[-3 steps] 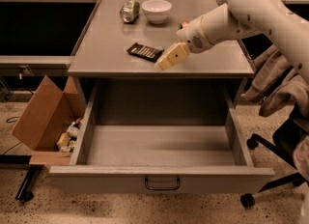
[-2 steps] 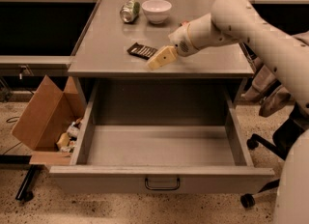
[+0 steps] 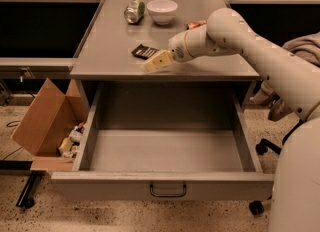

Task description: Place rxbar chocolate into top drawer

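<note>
Rxbar chocolate on countertop, claw just beside, top drawer open

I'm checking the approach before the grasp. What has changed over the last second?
The gripper has moved left, closing in on the rxbar from its right, and now hangs close beside the bar's near corner. Nothing has been taken hold of or let go. The rxbar lies where it was, the top drawer is open as before, and the bowl and green can have not moved.
</note>
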Robot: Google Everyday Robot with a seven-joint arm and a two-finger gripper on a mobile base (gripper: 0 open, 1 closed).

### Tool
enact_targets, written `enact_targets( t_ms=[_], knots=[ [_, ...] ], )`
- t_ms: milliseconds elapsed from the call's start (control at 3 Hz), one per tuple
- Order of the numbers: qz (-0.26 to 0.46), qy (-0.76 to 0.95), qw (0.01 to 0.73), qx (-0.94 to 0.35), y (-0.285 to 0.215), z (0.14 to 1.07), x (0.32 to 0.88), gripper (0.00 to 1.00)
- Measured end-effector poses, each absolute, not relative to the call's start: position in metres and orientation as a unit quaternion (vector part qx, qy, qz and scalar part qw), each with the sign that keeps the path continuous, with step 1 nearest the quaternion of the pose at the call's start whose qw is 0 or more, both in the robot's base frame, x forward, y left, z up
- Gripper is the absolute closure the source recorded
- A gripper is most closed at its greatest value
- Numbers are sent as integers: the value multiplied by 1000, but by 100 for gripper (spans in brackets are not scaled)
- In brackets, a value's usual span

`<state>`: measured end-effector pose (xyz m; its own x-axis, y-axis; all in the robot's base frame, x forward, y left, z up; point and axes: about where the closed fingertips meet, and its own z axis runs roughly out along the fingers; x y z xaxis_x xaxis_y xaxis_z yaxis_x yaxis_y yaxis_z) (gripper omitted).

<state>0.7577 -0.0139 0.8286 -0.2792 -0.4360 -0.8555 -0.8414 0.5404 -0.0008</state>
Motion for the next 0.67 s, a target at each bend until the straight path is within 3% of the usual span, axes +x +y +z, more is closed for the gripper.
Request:
enact_targets(
  t_ms=[333,667],
  knots=[
    [237,769,435,-404,-11,819,766,27],
    [238,769,436,-402,-10,821,767,58]
  ],
)
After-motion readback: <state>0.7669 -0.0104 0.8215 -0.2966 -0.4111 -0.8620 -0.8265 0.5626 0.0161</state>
